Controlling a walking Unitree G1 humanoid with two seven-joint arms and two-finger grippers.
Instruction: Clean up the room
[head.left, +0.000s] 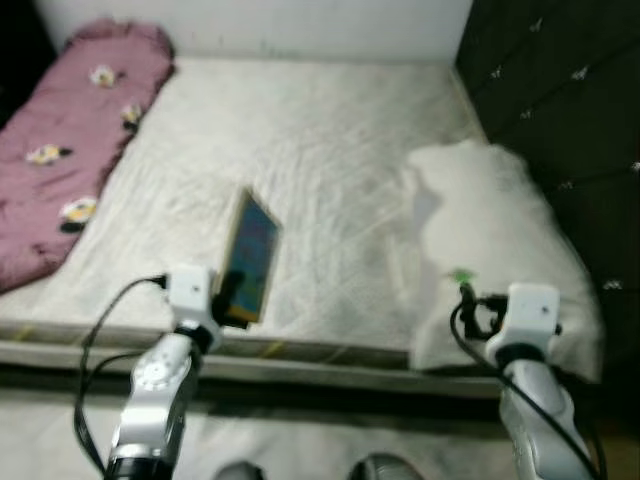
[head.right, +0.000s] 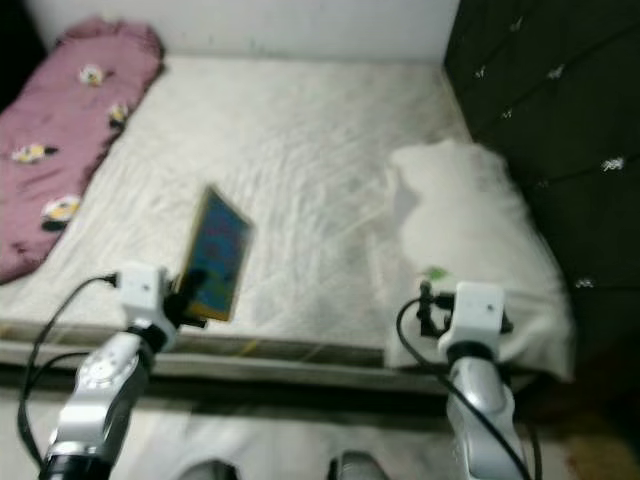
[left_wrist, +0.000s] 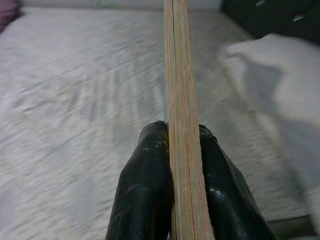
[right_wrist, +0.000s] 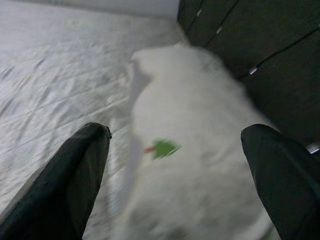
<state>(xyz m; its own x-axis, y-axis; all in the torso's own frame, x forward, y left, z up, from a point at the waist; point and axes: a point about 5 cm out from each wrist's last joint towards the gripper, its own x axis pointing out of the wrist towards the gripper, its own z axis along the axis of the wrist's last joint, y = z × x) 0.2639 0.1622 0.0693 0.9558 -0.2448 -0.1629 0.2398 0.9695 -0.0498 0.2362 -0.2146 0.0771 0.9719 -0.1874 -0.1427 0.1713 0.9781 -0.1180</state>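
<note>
My left gripper is shut on a thin book with a blue-green cover, held on edge above the near side of the white mattress. In the left wrist view the book's page edge runs between the two black fingers. My right gripper is open, its fingers spread wide over a white pillow at the bed's right side. A small green tree is printed on the pillow.
A pink patterned quilt lies rolled along the bed's left side. A dark tufted headboard rises on the right. The bed frame's edge runs across just in front of me, with pale floor below.
</note>
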